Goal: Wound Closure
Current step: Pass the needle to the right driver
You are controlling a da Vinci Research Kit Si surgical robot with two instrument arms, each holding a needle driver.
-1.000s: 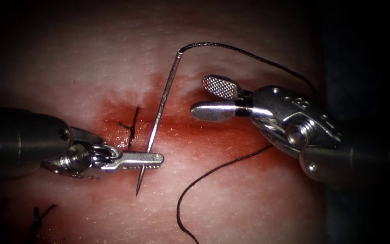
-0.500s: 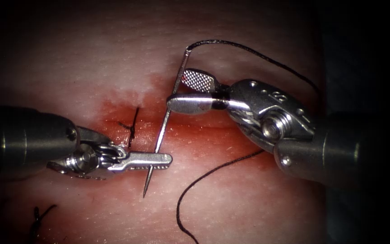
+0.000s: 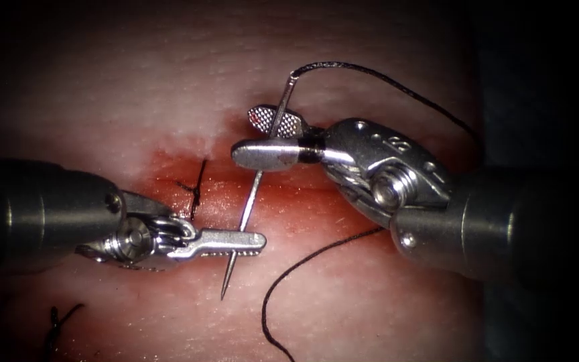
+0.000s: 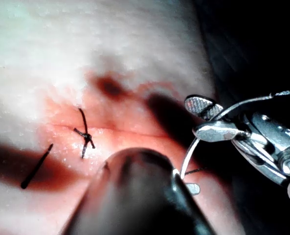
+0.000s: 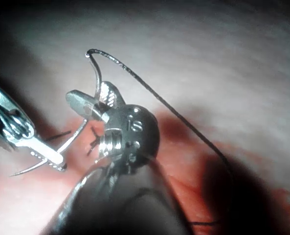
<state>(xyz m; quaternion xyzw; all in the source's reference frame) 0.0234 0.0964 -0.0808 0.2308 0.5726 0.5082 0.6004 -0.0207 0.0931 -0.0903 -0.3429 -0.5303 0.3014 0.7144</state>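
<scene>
My left tool (image 3: 249, 241) clamps the curved steel needle (image 3: 252, 194) near its tip, clear of the tissue; my right tool (image 3: 256, 137) gapes around its swaged end, positioned for transfer.

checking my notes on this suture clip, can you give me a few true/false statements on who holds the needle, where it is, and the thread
1. The left tool holds the needle near its pointed end. True.
2. The needle is buried in the tissue. False: it is out of the tissue, above the cut.
3. The right tool is shut on the needle. False: its jaws are open, with the needle's upper part, near the thread end, between them.
4. The thread leaves the needle's upper end and arcs to the right. True.
5. A tied stitch sits to the right of the needle. False: it is to the left.
</scene>
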